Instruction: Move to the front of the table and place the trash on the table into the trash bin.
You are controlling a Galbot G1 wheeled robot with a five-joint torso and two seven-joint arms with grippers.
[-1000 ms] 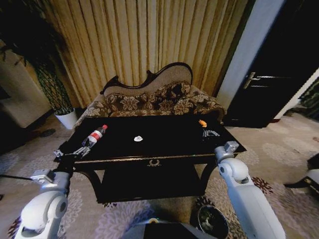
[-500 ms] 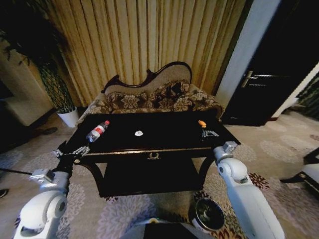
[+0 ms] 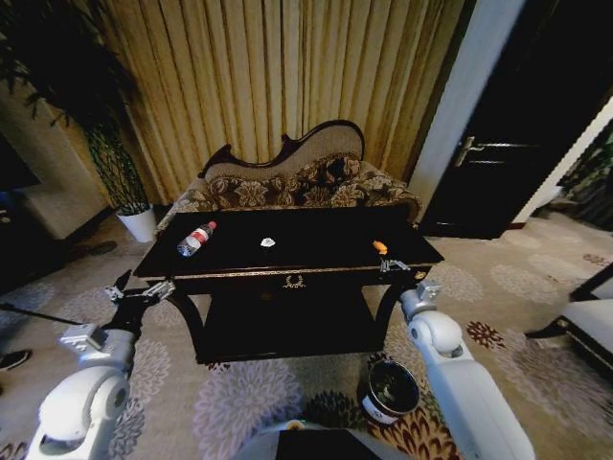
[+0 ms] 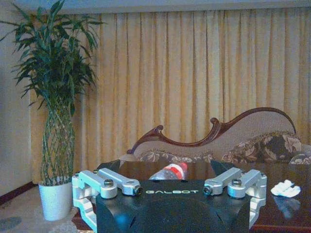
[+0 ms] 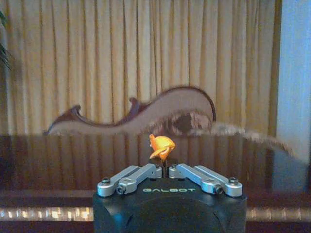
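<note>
While the right tool (image 3: 395,265) meets the table (image 3: 316,251), its tips blur.

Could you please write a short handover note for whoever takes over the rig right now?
Left gripper: open, empty, off the table's left front corner.
Right gripper: shut, holding the orange piece, at the right front edge.
Bottle lies on the table's left side, white scrap near the middle.
Bin stands on the carpet by the table's right front leg.
Done: nothing binned.
Left: bottle, scrap and orange piece all go in the bin.
</note>
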